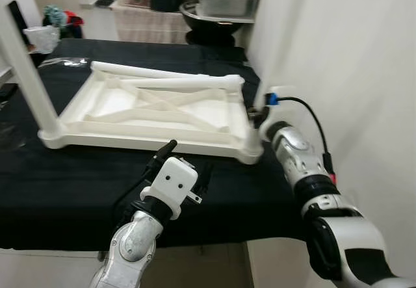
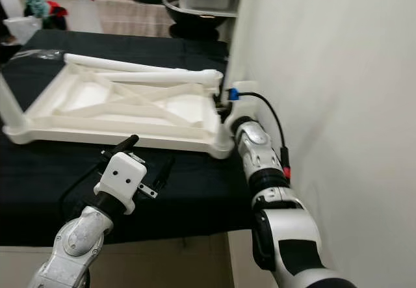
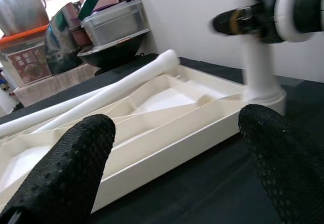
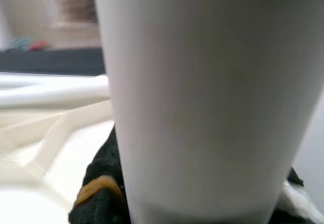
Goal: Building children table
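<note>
Upside-down white tabletop (image 1: 195, 109) flat on black cloth (image 1: 65, 184), ribs up, two loose legs (image 1: 169, 75) lying lengthwise along far edge. Right gripper (image 1: 259, 116) at near-right corner, clamped on upright leg (image 3: 259, 67) standing in corner socket (image 1: 252, 150); long axis vertical, straight up from tray. In right wrist view, leg (image 4: 207, 97) right against cam. Left gripper (image 1: 170, 150) just short of tabletop's near rim, fingers (image 3: 66, 173) wide apart, holding nothing. Right arm clearly nearer; probably seating leg w/ downward push next.
</note>
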`<state>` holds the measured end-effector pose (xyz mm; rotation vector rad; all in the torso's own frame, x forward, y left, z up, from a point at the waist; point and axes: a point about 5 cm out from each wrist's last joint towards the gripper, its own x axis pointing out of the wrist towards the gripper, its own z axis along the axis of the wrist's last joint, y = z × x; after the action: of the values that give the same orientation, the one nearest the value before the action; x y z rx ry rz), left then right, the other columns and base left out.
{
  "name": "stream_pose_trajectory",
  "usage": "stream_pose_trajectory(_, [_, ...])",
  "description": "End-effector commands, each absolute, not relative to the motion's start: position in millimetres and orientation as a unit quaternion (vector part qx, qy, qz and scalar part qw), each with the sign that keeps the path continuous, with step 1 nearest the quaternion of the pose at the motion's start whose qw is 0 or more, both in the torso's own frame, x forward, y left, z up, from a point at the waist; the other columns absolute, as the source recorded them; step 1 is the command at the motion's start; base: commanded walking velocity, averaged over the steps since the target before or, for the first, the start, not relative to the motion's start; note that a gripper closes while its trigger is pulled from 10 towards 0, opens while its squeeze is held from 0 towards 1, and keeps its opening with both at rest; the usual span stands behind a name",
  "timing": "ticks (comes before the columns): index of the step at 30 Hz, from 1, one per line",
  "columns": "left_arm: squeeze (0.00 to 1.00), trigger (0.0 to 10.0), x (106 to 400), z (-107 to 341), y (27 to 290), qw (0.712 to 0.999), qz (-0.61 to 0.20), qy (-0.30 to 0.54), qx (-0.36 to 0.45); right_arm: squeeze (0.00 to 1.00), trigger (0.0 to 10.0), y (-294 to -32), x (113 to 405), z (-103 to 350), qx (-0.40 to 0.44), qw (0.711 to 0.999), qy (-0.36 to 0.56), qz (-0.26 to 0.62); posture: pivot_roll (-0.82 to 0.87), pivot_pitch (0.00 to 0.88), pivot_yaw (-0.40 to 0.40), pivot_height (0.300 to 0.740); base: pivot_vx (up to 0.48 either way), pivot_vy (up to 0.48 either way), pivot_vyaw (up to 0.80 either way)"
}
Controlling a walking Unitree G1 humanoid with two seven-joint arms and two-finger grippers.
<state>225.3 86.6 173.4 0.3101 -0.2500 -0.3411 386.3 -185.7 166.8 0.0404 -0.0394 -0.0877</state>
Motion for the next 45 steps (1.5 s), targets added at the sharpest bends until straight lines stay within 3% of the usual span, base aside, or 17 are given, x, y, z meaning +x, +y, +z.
stream_pose_trajectory(1, [0.0, 10.0, 224.8, 169.7, 84.1, 0.964, -0.177, -0.118, 0.158, 0.0, 0.0, -197.3, 376.4, 149.9, 0.009, 0.995, 0.012, -0.095, 0.08, 0.014, -0.11, 0.74, 0.0, 0.0, 0.0])
stream_pose_trajectory(6, [0.0, 10.0, 225.4, 170.1, 84.9, 0.964, -0.175, -0.118, 0.158, 0.0, 0.0, -185.2, 363.0, 137.5, 0.01, 0.994, 0.018, -0.11, 0.08, 0.018, -0.113, 0.74, 0.0, 0.0, 0.0])
stream_pose_trajectory(7, [0.0, 10.0, 225.4, 170.1, 84.7, 0.965, -0.175, -0.118, 0.158, 0.0, 10.0, -172.0, 361.3, 133.4, 0.006, 0.997, 0.018, -0.073, 0.07, 0.021, -0.112, 0.74, 0.0, 0.0, 0.0])
stream_pose_trajectory(13, [0.0, 10.0, 225.2, 170.9, 83.9, 0.965, -0.176, -0.119, 0.157, 0.0, 10.0, -148.7, 353.7, 128.7, -0.006, 0.999, -0.008, 0.032, 0.08, 0.028, -0.118, 0.74, 0.0, 0.0, 0.0])
stream_pose_trajectory(14, [0.0, 10.0, 225.5, 171.1, 84.7, 0.965, -0.173, -0.119, 0.155, 1.0, 10.0, -150.9, 349.4, 129.5, -0.025, 0.999, -0.021, 0.036, 0.08, 0.031, -0.119, 0.74, 0.0, 0.0, 0.0])
stream_pose_trajectory(20, [0.0, 10.0, 224.5, 170.3, 84.1, 0.965, -0.176, -0.119, 0.156, 1.0, 10.0, -156.6, 334.9, 127.7, -0.018, 0.999, -0.003, 0.042, 0.07, 0.035, -0.118, 0.74, 0.0, 0.0, 0.0])
stream_pose_trajectory(21, [0.0, 10.0, 224.3, 170.1, 83.7, 0.965, -0.176, -0.118, 0.156, 0.0, 10.0, -153.9, 334.5, 129.8, -0.011, 0.999, -0.001, 0.053, 0.07, 0.035, -0.118, 0.74, 0.0, 0.0, 0.0])
stream_pose_trajectory(25, [0.0, 10.0, 224.5, 170.5, 83.5, 0.965, -0.176, -0.118, 0.155, 0.0, 10.0, -148.5, 339.9, 143.5, 0.02, 0.996, -0.019, 0.085, 0.07, 0.035, -0.118, 0.74, 0.0, 0.0, 0.0])
stream_pose_trajectory(27, [0.0, 10.0, 225.2, 171.1, 84.1, 0.965, -0.175, -0.119, 0.155, 0.0, 10.0, -146.2, 351.3, 155.9, 0.068, 0.985, -0.025, 0.153, 0.07, 0.038, -0.116, 0.74, 0.0, 0.0, 0.0])
stream_pose_trajectory(31, [0.0, 10.0, 225.4, 171.2, 84.1, 0.965, -0.174, -0.119, 0.155, 0.0, 10.0, -146.7, 359.3, 165.1, 0.098, 0.972, -0.027, 0.21, 0.07, 0.037, -0.118, 0.74, 0.0, 0.0, 0.0])
stream_pose_trajectory(32, [0.0, 10.0, 225.3, 171.3, 84.1, 0.965, -0.174, -0.119, 0.155, 0.0, 10.0, -148.0, 358.6, 170.7, 0.124, 0.937, -0.005, 0.326, 0.07, 0.041, -0.115, 0.74, 0.0, 0.0, 0.0])
stream_pose_trajectory(34, [0.0, 10.0, 225.3, 171.3, 84.1, 0.965, -0.174, -0.119, 0.155, 0.0, 10.0, -148.0, 358.6, 170.7, 0.124, 0.937, -0.005, 0.326, 0.07, 0.041, -0.115, 0.74, 0.0, 0.0, 0.0])
stream_pose_trajectory(36, [0.0, 10.0, 225.3, 171.8, 84.1, 0.965, -0.173, -0.12, 0.155, 0.0, 10.0, -151.3, 348.5, 172.6, 0.11, 0.895, 0.005, 0.432, 0.07, 0.043, -0.118, 0.74, 0.0, 0.0, 0.0])
stream_pose_trajectory(39, [0.0, 10.0, 225.4, 171.8, 84.8, 0.965, -0.172, -0.119, 0.155, 0.0, 10.0, -153.2, 343.4, 170.4, 0.099, 0.877, 0.016, 0.471, 0.08, 0.044, -0.119, 0.74, 0.0, 0.0, 0.0])
stream_pose_trajectory(41, [0.0, 10.0, 225.4, 171.9, 86.0, 0.966, -0.17, -0.119, 0.156, 0.0, 10.0, -154.0, 333.7, 168.1, 0.094, 0.841, 0.032, 0.532, 0.09, 0.045, -0.119, 0.74, 0.0, 0.0, 0.0])
stream_pose_trajectory(45, [0.0, 10.0, 225.2, 172.0, 86.7, 0.966, -0.169, -0.118, 0.158, 0.0, 10.0, -150.6, 328.0, 167.0, 0.097, 0.82, 0.041, 0.562, 0.09, 0.045, -0.116, 0.74, 0.0, 0.0, 0.0])
